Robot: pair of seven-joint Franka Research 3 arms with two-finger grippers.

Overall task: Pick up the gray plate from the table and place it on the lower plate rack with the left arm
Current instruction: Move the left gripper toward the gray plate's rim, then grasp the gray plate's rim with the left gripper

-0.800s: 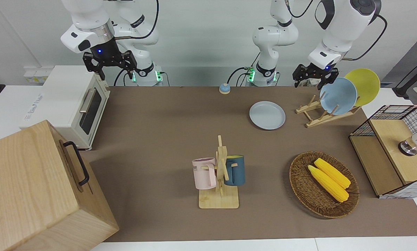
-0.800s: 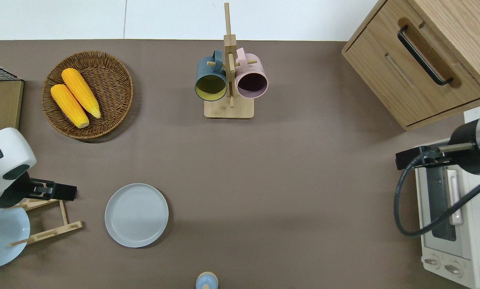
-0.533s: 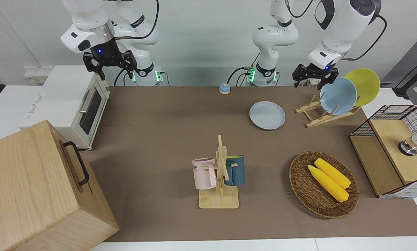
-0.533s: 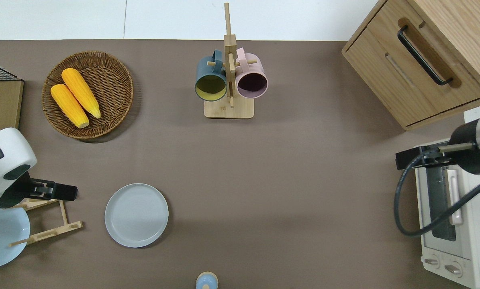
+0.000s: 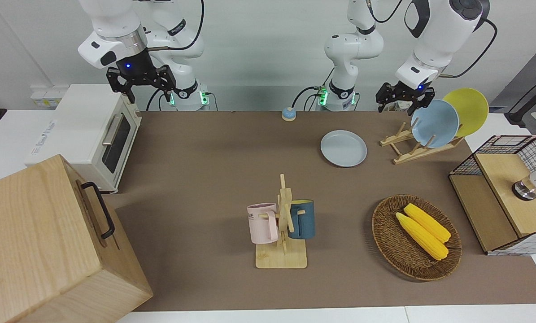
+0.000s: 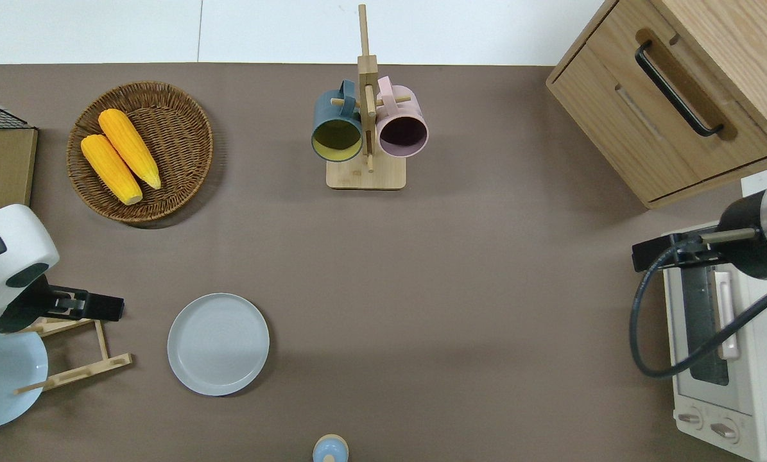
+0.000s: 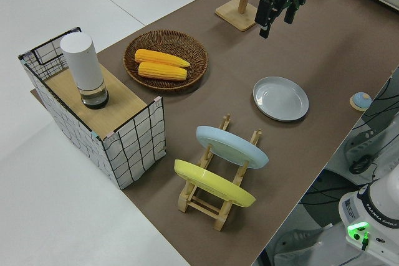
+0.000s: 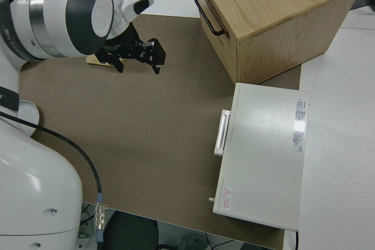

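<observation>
The brown worktop (image 6: 460, 269) spreads out under me, and on it the lower plate rack (image 5: 413, 146) stands at my left arm's end with a blue plate (image 5: 434, 123) and a yellow plate (image 5: 467, 110) leaning in its slots. The gray plate (image 6: 218, 344) lies flat on the worktop just beside that rack, toward my right arm's end. My left end effector (image 5: 402, 99) hangs empty over the rack with its fingers spread apart, while my right arm is parked, its end effector (image 5: 141, 82) open too.

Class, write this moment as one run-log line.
left gripper: open, empty, over lower plate rack | gray plate: flat on table, beside rack, untouched | right arm: parked
</observation>
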